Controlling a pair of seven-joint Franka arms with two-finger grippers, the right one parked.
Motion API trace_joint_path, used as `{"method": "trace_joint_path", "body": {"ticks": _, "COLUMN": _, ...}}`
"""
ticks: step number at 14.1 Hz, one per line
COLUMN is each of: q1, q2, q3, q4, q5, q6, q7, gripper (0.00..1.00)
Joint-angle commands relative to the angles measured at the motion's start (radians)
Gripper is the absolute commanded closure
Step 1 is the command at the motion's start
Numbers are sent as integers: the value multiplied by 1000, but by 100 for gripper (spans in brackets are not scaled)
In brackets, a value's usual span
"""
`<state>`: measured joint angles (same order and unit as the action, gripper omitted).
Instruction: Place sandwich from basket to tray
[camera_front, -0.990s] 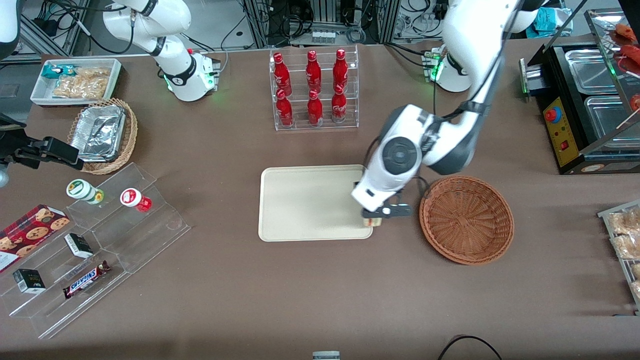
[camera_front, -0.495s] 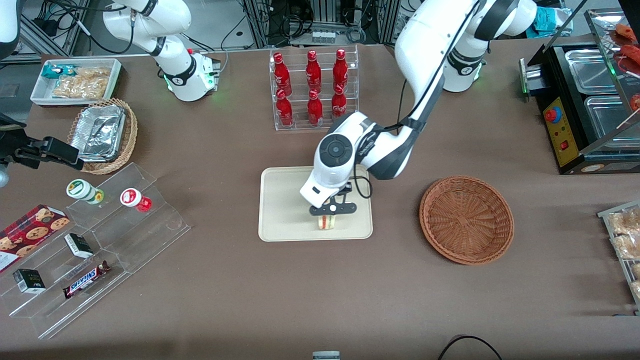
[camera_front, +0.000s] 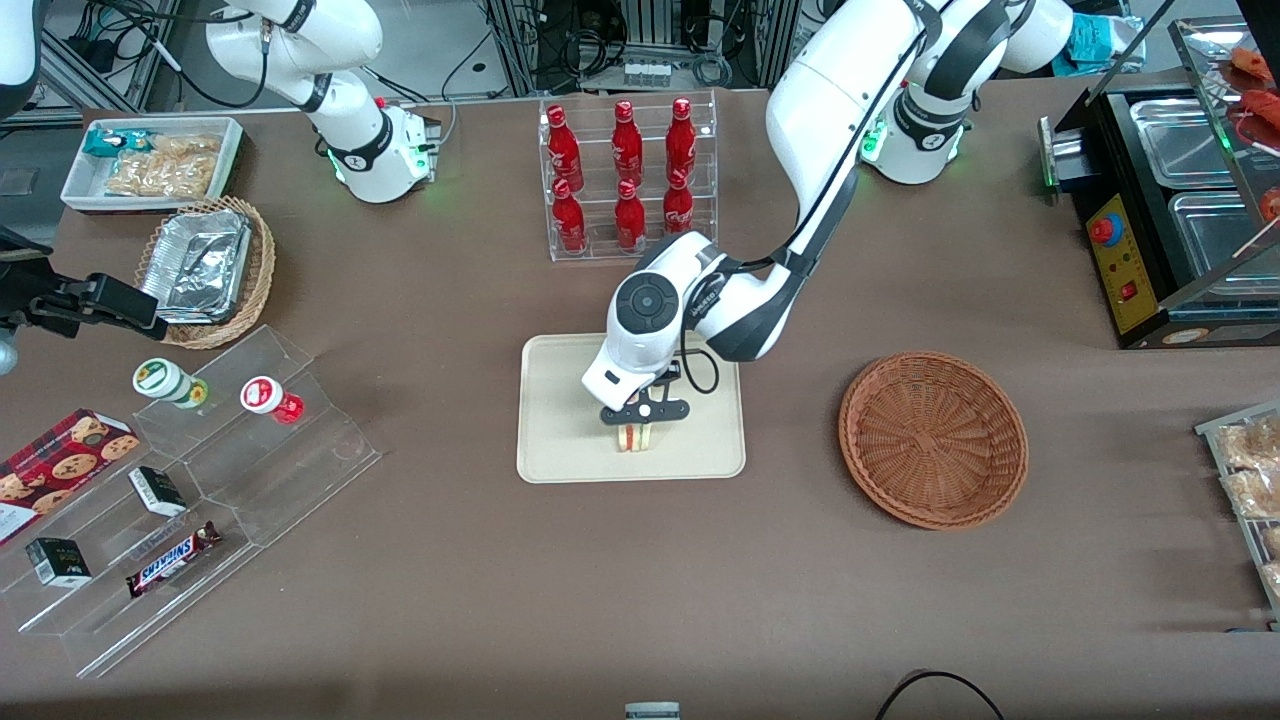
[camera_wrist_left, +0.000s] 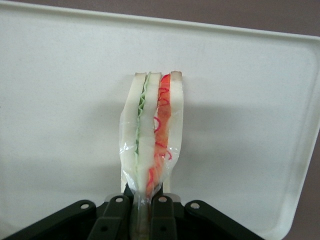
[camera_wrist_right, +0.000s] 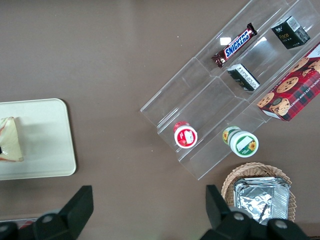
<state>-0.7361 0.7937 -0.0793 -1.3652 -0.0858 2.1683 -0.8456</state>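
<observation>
The sandwich (camera_front: 635, 437) is a plastic-wrapped wedge of white bread with green and red filling. It stands on edge over the cream tray (camera_front: 560, 420), near the tray's front rim, and whether it touches the tray I cannot tell. My left gripper (camera_front: 641, 418) is shut on it from above. In the left wrist view the black fingers (camera_wrist_left: 116, 220) pinch the wedge's thin end, and the sandwich (camera_wrist_left: 152, 145) stands out against the tray (camera_wrist_left: 60, 100). The reddish-brown basket (camera_front: 933, 438) sits beside the tray toward the working arm's end, with nothing in it. The right wrist view catches the sandwich (camera_wrist_right: 10, 140) on the tray (camera_wrist_right: 45, 145).
A clear rack of red bottles (camera_front: 630, 180) stands farther from the front camera than the tray. Toward the parked arm's end are a stepped acrylic display with snacks (camera_front: 200, 480), a tan basket of foil trays (camera_front: 205, 270) and a white snack bin (camera_front: 150, 160). A black appliance (camera_front: 1170, 200) sits at the working arm's end.
The gripper carried the sandwich from the tray's edge beside the basket to over the tray's middle. The basket has not moved.
</observation>
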Motion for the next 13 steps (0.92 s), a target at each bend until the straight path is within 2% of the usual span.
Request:
{"method": "trace_joint_path", "body": {"ticks": 1, "q1": -8, "q2": 16, "q3": 1, "q4": 28, "q5": -37, "q6": -2, "q7": -41, "gripper": 59}}
{"method": "trace_joint_path", "body": {"ticks": 2, "q1": -8, "q2": 16, "q3": 1, "q4": 26, "q5": -37, "q6": -1, "q7": -27, "gripper": 1}}
{"method": "trace_joint_path", "body": {"ticks": 5, "q1": -6, "q2": -20, "q3": 4, "q4": 23, "q5": -19, "q6": -22, "q7": -26, "gripper": 0}}
{"method": "trace_joint_path", "body": {"ticks": 8, "q1": 4, "q2": -105, "q3": 13, "q4": 26, "q5": -11, "q6": -138, "q7": -27, "gripper": 0}}
{"method": "trace_joint_path", "body": {"ticks": 13, "q1": 18, "q2": -243, "q3": 134, "q4": 9, "q5": -6, "q6": -362, "q7": -39, "gripper": 0}}
